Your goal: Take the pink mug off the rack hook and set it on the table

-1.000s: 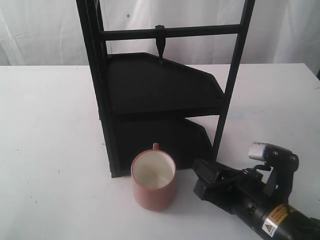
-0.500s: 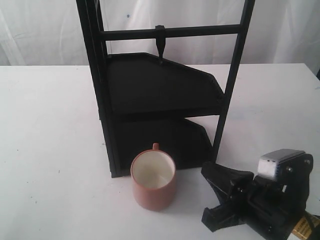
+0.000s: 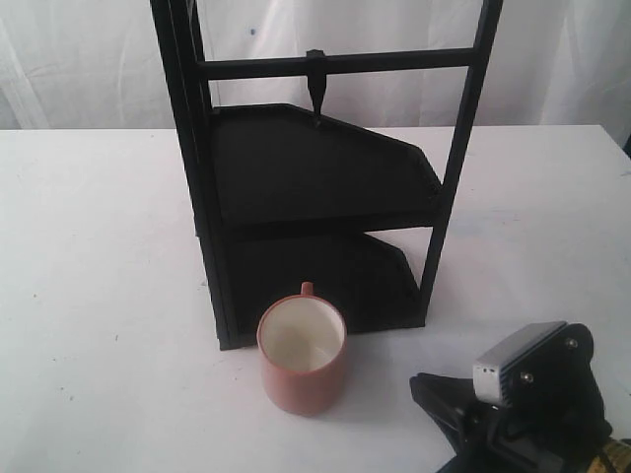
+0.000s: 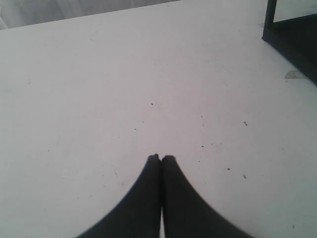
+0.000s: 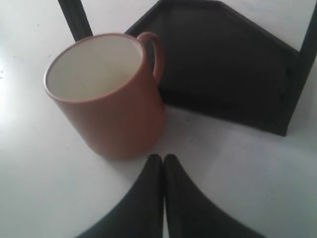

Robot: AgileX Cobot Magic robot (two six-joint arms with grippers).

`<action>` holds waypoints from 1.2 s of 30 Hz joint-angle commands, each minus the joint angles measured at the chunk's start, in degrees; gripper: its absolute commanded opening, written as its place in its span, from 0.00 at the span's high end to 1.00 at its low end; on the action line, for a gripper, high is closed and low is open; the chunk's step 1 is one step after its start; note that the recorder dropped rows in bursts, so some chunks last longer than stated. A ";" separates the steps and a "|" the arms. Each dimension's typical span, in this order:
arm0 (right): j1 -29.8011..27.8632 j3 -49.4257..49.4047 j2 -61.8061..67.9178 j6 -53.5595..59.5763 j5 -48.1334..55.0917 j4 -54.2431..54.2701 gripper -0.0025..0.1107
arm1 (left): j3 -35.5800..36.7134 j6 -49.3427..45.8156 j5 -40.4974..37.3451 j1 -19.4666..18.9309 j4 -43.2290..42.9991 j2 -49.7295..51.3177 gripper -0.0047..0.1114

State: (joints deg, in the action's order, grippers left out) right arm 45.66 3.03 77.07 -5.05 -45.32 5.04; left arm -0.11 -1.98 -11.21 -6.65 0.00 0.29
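Note:
The pink mug (image 3: 302, 357) stands upright on the white table (image 3: 99, 246), just in front of the black rack (image 3: 315, 187), with its handle toward the rack. The rack's hook (image 3: 316, 89) on the crossbar is bare. My right gripper (image 3: 426, 391) is low at the front right, apart from the mug. In the right wrist view the right gripper (image 5: 162, 157) is shut on nothing, its tips a short way from the mug (image 5: 106, 99). My left gripper (image 4: 161, 157) is shut over bare table (image 4: 124, 74); it is outside the exterior view.
The rack's two angled black shelves (image 3: 325, 168) sit behind the mug, the lower one (image 5: 228, 64) close to its handle. A rack foot (image 4: 292, 34) shows at the edge of the left wrist view. White curtain hangs behind the table.
My right arm has drawn back from the mug toward the table's front right, sinking lower in view. The mug has stayed where it was.

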 commanded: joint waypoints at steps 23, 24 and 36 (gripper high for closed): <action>-12.31 26.11 -19.02 -5.74 70.10 -18.10 0.98 | 0.11 0.06 0.08 0.16 0.32 -0.29 0.96; -14.66 27.16 -19.02 -9.34 71.99 -23.36 0.98 | 0.11 0.06 0.08 0.16 0.32 -0.29 0.96; -29.92 30.42 -26.32 -31.62 77.59 -35.74 0.98 | 0.11 0.06 0.08 0.16 0.32 -0.29 0.96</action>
State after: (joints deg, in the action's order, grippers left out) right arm 18.14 33.03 53.91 -32.57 32.48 -28.61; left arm -0.11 -1.98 -11.21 -6.65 0.00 0.29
